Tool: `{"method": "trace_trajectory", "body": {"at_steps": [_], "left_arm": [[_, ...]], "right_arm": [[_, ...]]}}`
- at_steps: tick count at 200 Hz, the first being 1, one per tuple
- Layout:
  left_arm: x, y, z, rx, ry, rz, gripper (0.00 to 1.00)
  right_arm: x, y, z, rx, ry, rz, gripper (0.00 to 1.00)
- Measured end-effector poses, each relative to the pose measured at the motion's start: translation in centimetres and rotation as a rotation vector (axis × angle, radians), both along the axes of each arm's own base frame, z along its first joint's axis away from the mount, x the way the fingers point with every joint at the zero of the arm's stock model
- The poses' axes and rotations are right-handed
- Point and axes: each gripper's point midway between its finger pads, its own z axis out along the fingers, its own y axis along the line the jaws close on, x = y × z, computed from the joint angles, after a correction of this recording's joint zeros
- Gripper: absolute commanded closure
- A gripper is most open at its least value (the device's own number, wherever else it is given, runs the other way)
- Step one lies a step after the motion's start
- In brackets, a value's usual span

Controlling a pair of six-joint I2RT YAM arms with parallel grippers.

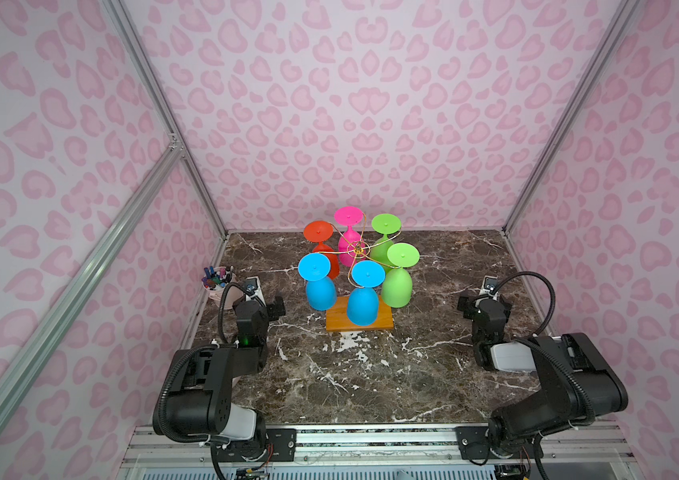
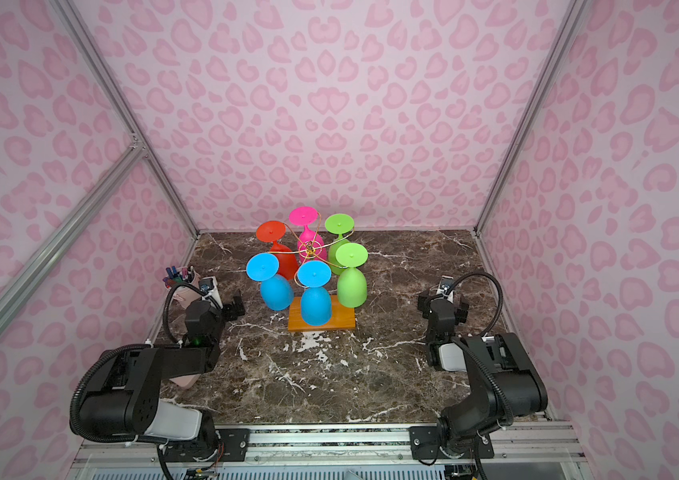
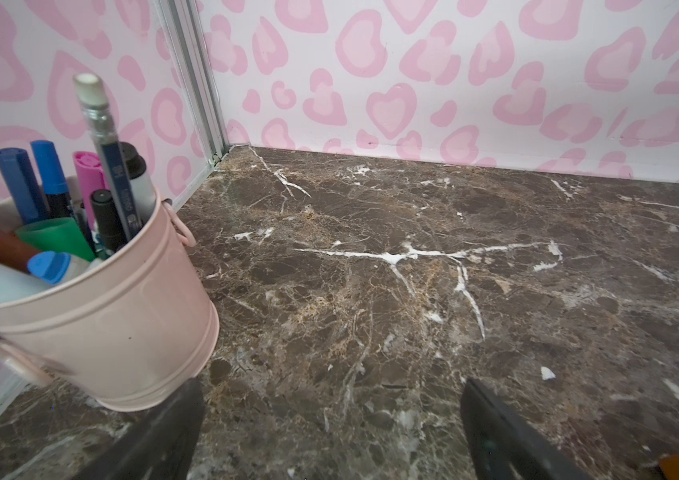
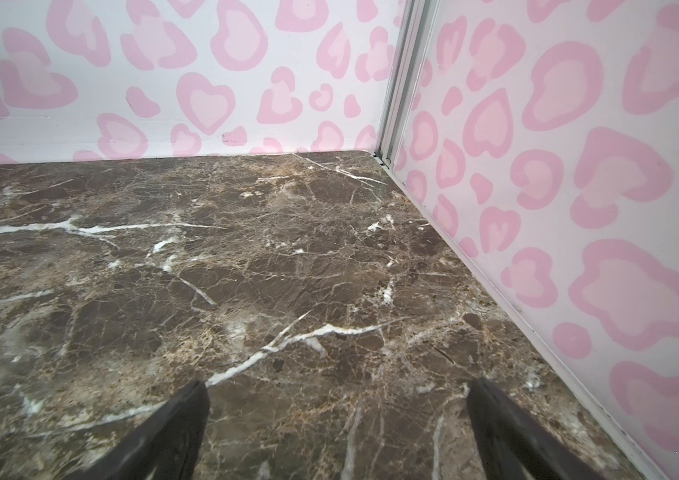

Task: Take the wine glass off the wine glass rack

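- Both top views: the wine glass rack [image 1: 357, 249] stands at the middle of the bench [image 1: 371, 374] on its wooden base [image 1: 385, 323]. Six coloured wine glasses [image 1: 397, 289] hang bowl-down from it. The front blue wine glass [image 1: 363, 306] hangs over the base's near edge. The left arm [image 1: 251, 320] and right arm [image 1: 488, 318] sit low at either side, well apart from the rack.
- Handling, judged from these views: the glasses look like light, stiff, smooth plastic, and the thin wire rack may sway or tip. Grip the bowl at its widest girth, then slide the foot [image 1: 367, 274] outward along the wire.
- Left wrist view: the left fingers [image 3: 154, 432] stand wide apart over bare bench, holding nothing. A pink pen bucket [image 3: 121, 324] is just beside one finger.
- Right wrist view: the right fingers [image 4: 171, 432] likewise stand wide apart and empty. Only bench and wall [image 4: 578, 166] show; the rack is out of frame.
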Motion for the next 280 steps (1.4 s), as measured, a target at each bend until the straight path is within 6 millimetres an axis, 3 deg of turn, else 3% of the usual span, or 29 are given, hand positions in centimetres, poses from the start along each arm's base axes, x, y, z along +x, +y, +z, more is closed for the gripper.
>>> {"method": "trace_trajectory", "body": {"at_steps": [37, 52, 64, 79, 88, 99, 111, 131, 146, 181, 198, 219, 250, 280], "left_arm": [[-0.2, -0.1, 0.4, 0.001, 0.004, -0.001, 0.03], [0.0, 0.1, 2.9, 0.012, -0.009, 0.035, 0.03], [0.3, 0.6, 7.0, -0.01, -0.072, 0.091, 0.03], [-0.6, 1.8, 12.2, -0.054, -0.171, 0.172, 0.03], [-1.6, 2.4, 14.7, -0.082, -0.221, 0.209, 0.03], [-3.0, 2.8, 16.7, -0.116, -0.268, 0.232, 0.03], [-4.5, 2.8, 18.5, -0.148, -0.311, 0.232, 0.03], [-6.6, 2.5, 21.6, -0.2, -0.387, 0.208, 0.03], [-7.9, 1.8, 24.3, -0.218, -0.451, 0.16, 0.03], [-9.0, -0.9, 29.2, -0.175, -0.534, -0.017, 0.03], [-8.6, -2.0, 30.5, -0.13, -0.539, -0.086, 0.03], [-8.1, -2.9, 30.6, -0.097, -0.526, -0.136, 0.03], [-8.6, -3.1, 29.6, -0.085, -0.517, -0.153, 0.03], [-10.2, -3.2, 29.7, -0.065, -0.549, -0.16, 0.03]], "right_arm": [[-0.2, 0.2, 0.3, -0.003, -0.008, -0.002, 0.01], [-0.8, 0.7, 1.3, -0.027, -0.024, -0.013, 0.01], [-0.6, 1.7, 4.2, -0.044, -0.056, -0.016, 0.01], [0.4, 2.3, 10.9, -0.001, -0.153, -0.022, 0.01], [0.4, 1.7, 15.3, 0.067, -0.243, -0.045, 0.01], [0.0, 0.6, 18.8, 0.172, -0.314, -0.057, 0.01], [-0.4, -0.6, 20.1, 0.284, -0.345, -0.011, 0.03], [-1.8, -1.7, 19.1, 0.477, -0.365, 0.058, 0.17], [-2.7, -0.2, 18.8, 0.616, -0.359, 0.156, 0.25], [-2.6, 5.0, 24.7, 0.782, -0.341, 0.473, 0.39], [-2.4, 7.7, 25.1, 0.88, -0.253, 0.607, 0.42], [-3.0, 11.4, 24.9, 0.991, -0.121, 0.753, 0.43], [-5.3, 17.5, 27.3, 1.034, -0.004, 1.006, 0.45], [-6.3, 20.8, 27.8, 1.061, 0.085, 1.125, 0.5]]}}
